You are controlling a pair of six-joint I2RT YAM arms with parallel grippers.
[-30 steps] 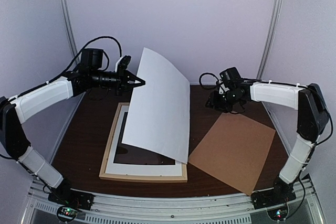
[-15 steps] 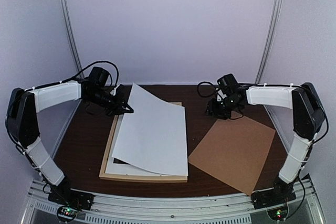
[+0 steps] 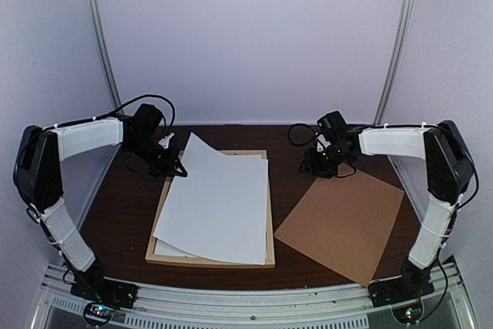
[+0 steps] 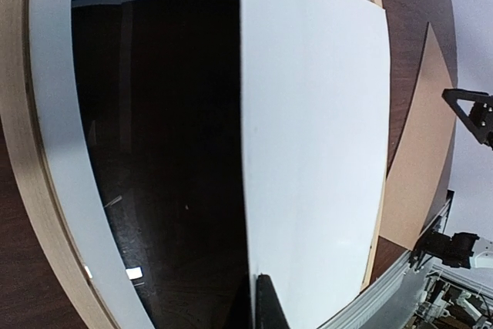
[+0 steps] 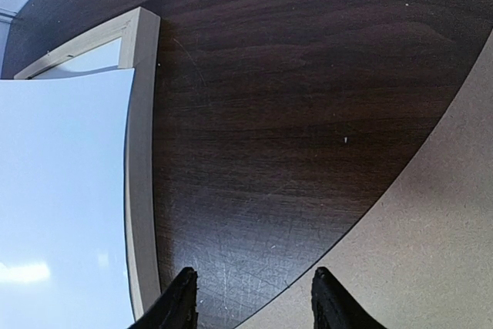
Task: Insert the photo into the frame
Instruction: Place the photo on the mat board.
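- The brown backing board [image 3: 343,221] lies flat on the right half of the worktop [image 3: 123,213], turned like a diamond. Its left corner comes right up to the frame's near right corner; I cannot tell whether they touch.
- The right gripper [image 3: 317,166] hangs low over bare wood between the frame's far right corner and the board's far edge. Its jaws stand partly apart with nothing between them.
- In the right wrist view the two dark fingertips [image 5: 183,298] straddle bare worktop, with the frame rail on one side and the board on the other.
- The frame [image 3: 216,261] lies flat on the left-centre of the worktop, long sides running from the near edge to the far edge.
- Inside the frame a white mat [image 4: 58,113] surrounds a dark window.
- The photo [image 3: 219,206] lies on top of the frame, plain white back up, covering most of the mat and window.
- Its long axis runs near to far like the frame's, but skewed: the far left corner pokes out past the frame's far rail, and the near left corner swings toward the left rail.
- The left gripper [image 3: 176,166] sits at the frame's far left corner, jaws closed on the photo's left edge.
- In the left wrist view that edge is raised off the mat, so the sheet slopes down toward the right rail.
- Nothing rests on the photo.
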